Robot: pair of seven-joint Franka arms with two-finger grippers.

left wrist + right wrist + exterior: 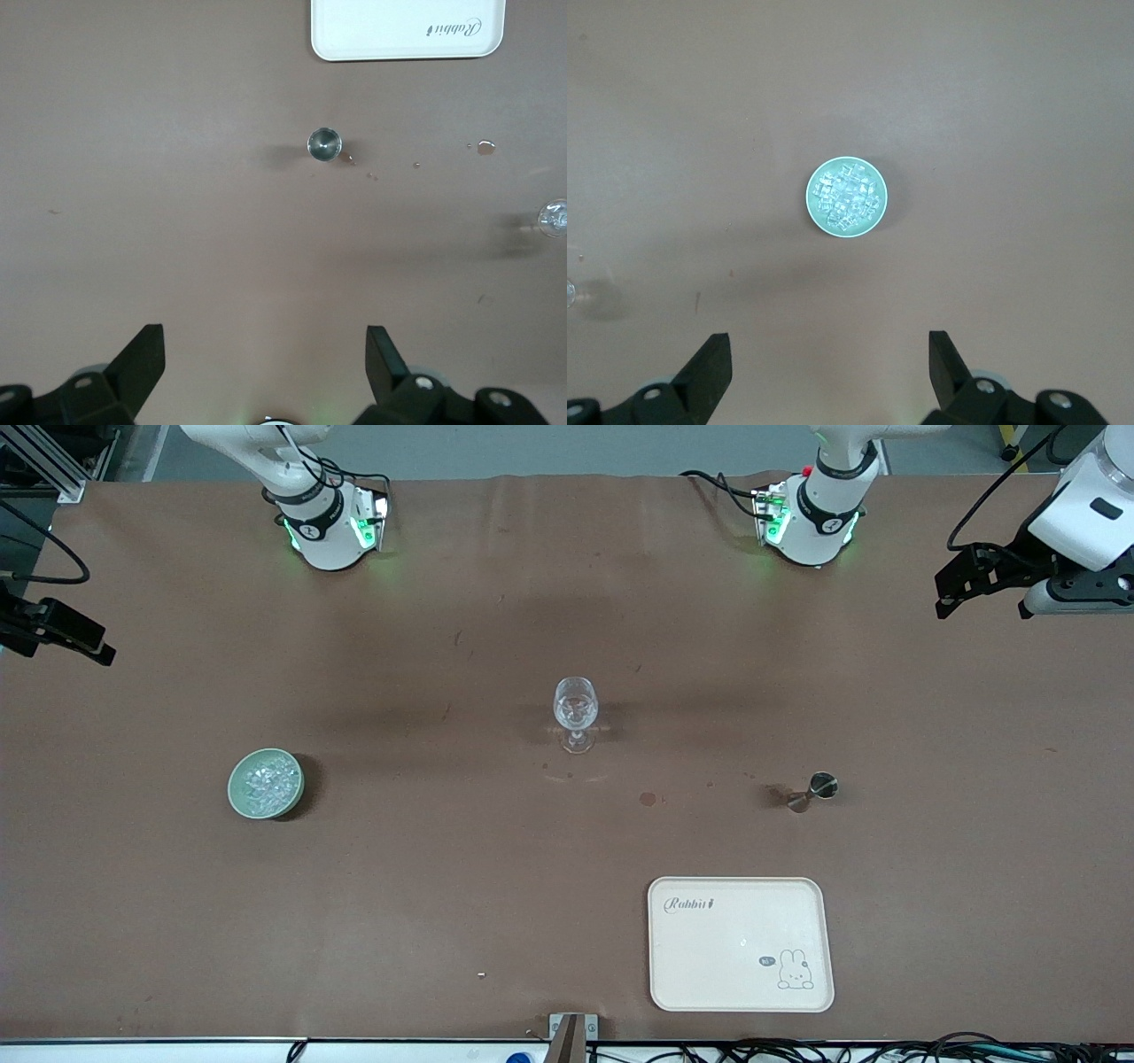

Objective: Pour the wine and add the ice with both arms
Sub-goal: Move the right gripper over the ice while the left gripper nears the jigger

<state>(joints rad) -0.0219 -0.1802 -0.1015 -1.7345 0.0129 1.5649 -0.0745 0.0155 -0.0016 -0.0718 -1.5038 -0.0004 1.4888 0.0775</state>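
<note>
Right wrist view: ice [847, 197] loose, slippery, in bowl [816, 213]; you should grip the bowl rim; both grippers' jaws released, holding nothing

Even overhead light, soft shadows on the table [443, 868], perhaps slight blur

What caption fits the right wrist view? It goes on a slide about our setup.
Open right gripper high over the brown table, looking down on a green bowl heaped with ice.

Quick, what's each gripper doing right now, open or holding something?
Left gripper: open, holding nothing, up over the table.
Right gripper: open, holding nothing, up over the table.
</note>
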